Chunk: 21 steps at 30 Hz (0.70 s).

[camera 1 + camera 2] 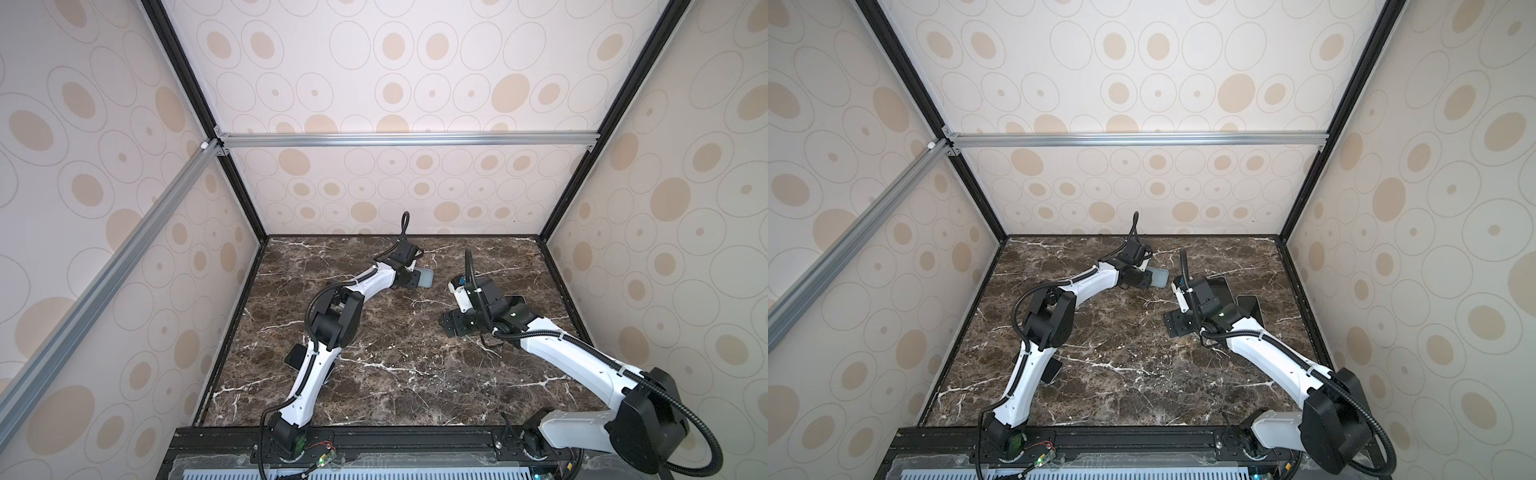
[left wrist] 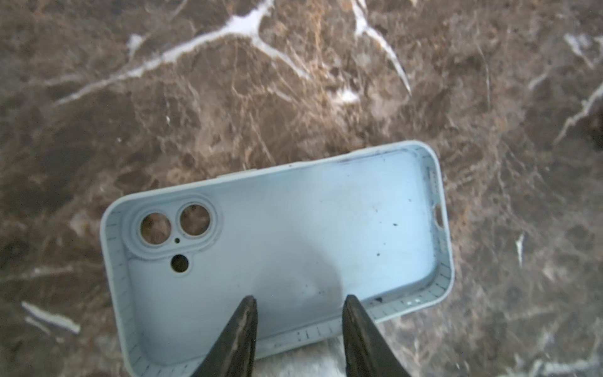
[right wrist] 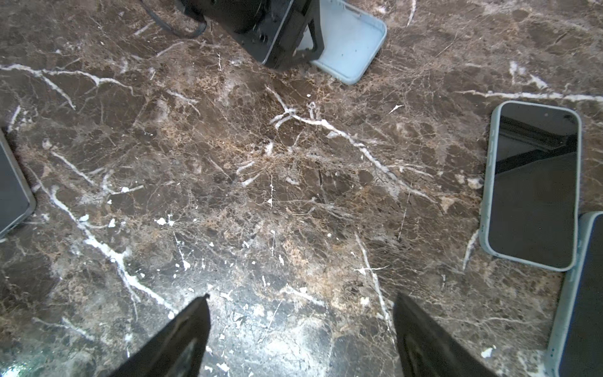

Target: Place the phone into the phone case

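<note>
I have the left hand (image 2: pixel 300 303) down over the case (image 2: pixel 293 235), which lies open side up on the counter (image 1: pixel 395 374), far of the middle. The hand's fingers (image 2: pixel 244 326) are partly spread, their tips over the case's long wall and floor. Nothing is pinched between them, and I cannot tell whether they touch the case. In both top views the hand covers most of the case, and only its right end (image 1: pixel 426 277) shows.

The right hand (image 3: pixel 300 303) hangs over bare counter to the right of the middle. Its fingers are spread wide and hold nothing.

Right of that hand lie two phones, screens up and just beside each other, the first (image 3: pixel 532 186) farther and the second (image 3: pixel 584 293) nearer. Each has a pale rim around it that looks like a fitted case. A top view shows them (image 1: pixel 1223 286) partly hidden behind the right arm. A third phone (image 1: pixel 296 356) lies at the near left, partly under the left arm and well apart from the case. I cannot tell if it wears a case.
</note>
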Motion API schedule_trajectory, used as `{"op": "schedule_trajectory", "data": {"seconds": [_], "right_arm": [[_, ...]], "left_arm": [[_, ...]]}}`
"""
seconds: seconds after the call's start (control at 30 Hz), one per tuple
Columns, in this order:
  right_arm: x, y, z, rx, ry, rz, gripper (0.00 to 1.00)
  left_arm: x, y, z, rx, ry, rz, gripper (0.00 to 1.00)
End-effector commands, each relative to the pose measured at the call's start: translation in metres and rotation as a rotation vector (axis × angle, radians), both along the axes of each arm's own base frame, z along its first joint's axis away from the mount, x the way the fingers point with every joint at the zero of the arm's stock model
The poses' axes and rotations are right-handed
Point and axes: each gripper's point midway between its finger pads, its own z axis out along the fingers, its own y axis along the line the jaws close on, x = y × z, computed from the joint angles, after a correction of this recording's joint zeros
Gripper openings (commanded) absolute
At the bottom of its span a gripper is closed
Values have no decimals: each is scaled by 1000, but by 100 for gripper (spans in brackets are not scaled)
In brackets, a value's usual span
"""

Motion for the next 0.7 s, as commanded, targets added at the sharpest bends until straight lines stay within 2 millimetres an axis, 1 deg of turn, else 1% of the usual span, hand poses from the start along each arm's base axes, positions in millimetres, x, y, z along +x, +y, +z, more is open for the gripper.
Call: {"op": "schedule_trajectory", "data": {"seconds": [0.0,0.07,0.1,0.17,0.37,0.5,0.6,0.67], "right_arm": [[-4,4,16,33,10,14,88],[-4,6,20,45,17,3,88],[-3,6,21,52,19,-5,88],[-3,6,23,69,21,-23,87],[-3,9,20,105,53,-61,86],[-2,12,17,123,73,-79,85],[-1,17,21,129,76,-76,85],[-1,22,28,123,61,-62,85]], "left_arm": [[-46,4,-15,59,72,-68,43],[-62,5,-9,28,69,-74,43],[-70,7,-9,20,72,-74,43],[-88,16,-9,17,84,-76,43],[-131,46,-8,23,93,-68,43],[-146,55,0,-4,89,-60,43],[-149,56,18,-43,57,-54,43],[-149,56,33,-61,29,-49,43]]}}
